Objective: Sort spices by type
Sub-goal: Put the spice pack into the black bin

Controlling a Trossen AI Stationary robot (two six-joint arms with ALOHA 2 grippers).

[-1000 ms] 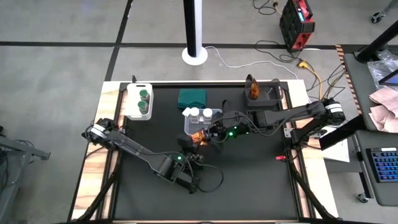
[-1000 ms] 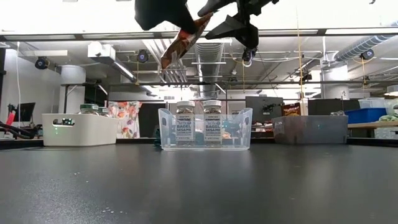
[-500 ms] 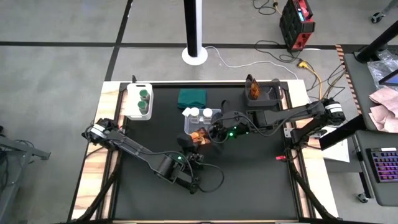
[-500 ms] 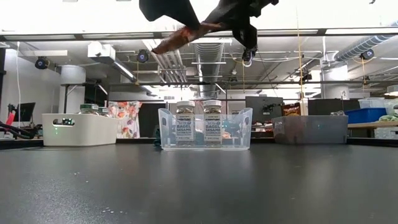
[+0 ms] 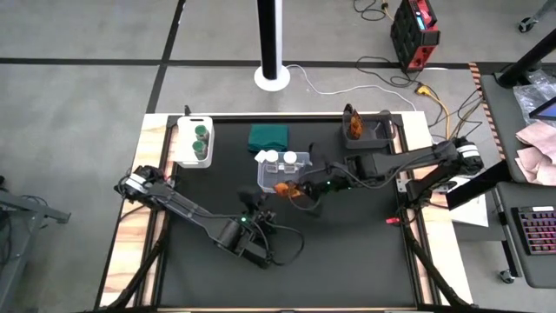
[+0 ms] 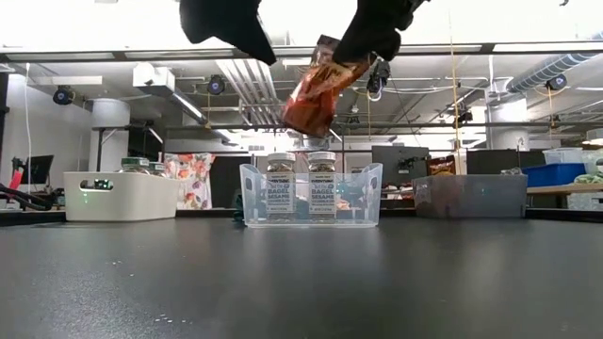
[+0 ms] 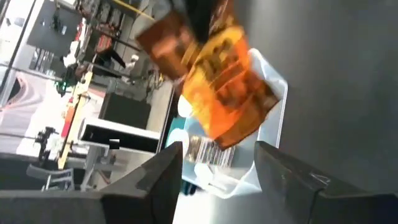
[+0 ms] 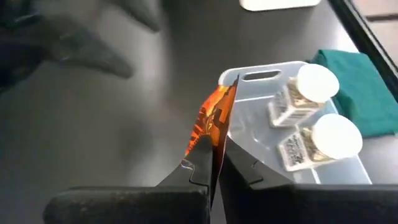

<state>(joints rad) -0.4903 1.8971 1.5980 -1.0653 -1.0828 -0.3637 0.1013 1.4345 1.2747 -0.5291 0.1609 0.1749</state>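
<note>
A flat orange-red packet [image 6: 316, 94] hangs in the air above the clear bin [image 5: 282, 172], held by my shut right gripper [image 8: 211, 163]. My left gripper [image 7: 217, 152] stands open just short of the packet [image 7: 227, 93] on its near-left side, touching nothing. Two clear jars with white lids [image 8: 320, 84] stand upright in the clear bin. Two green-lidded jars [image 5: 201, 139] stand in a white bin at the far left. Another orange packet [image 5: 352, 124] stands in a dark bin at the far right. My right gripper pinches the packet's upper end [image 6: 332, 52] between its two fingers, which come slanting down from the table's right. The right wrist view shows the packet edge-on [image 8: 214, 124] between the fingers. It hangs tilted below them, lifted clear of table and bin.
A dark green folded cloth [image 5: 269, 136] lies behind the clear bin. The white bin [image 5: 193, 143] sits at the far left corner, the dark bin [image 5: 369, 132] at the far right. The near half of the black table [image 5: 347, 252] is bare.
The packet has passed from my left gripper to my right. The right gripper shut on it, then the left opened and drew back toward the near left. The packet swung from hanging under the left gripper, through level, and now hangs below the right.
</note>
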